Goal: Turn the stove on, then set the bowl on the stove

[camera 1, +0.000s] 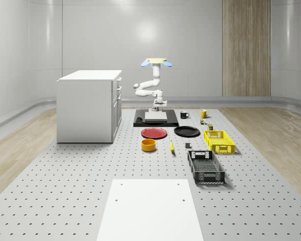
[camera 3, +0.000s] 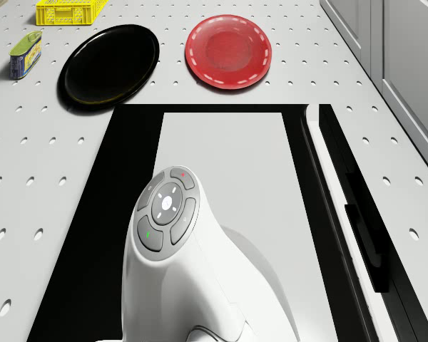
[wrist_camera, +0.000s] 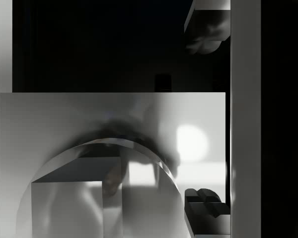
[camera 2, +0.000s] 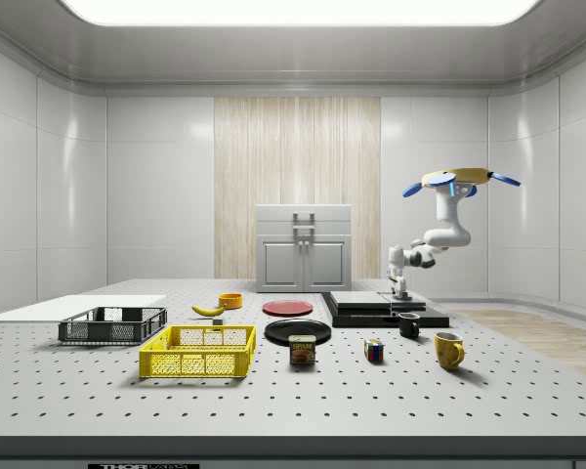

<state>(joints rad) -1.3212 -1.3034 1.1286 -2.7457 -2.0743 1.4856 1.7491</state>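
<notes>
- The drone (camera 2: 459, 180) hovers above the stove's far end, its white arm folded down so the end effector (camera 2: 401, 290) hangs just over the stove (camera 1: 156, 119), close to its pale top plate.
- In the wrist view a dark finger (wrist_camera: 204, 204) shows over the glossy plate, but I cannot tell whether the end effector is wide or narrow.
- Judging progress: the arm seems to be working at the switch-on step; whether the stove is already on cannot be read.
- The bowl (camera 1: 149, 145) sits untouched on the counter (camera 1: 65, 175), well apart from the stove, beyond the red plate (camera 1: 154, 133) toward the counter's near edge, so the carry is still to come.
- The stove is a flat black slab with a reflective light-grey rectangle on top; the bowl is round, orange-yellow, smooth, straight-walled and low.
- The counter is matte grey, dotted with a regular grid of holes.
</notes>
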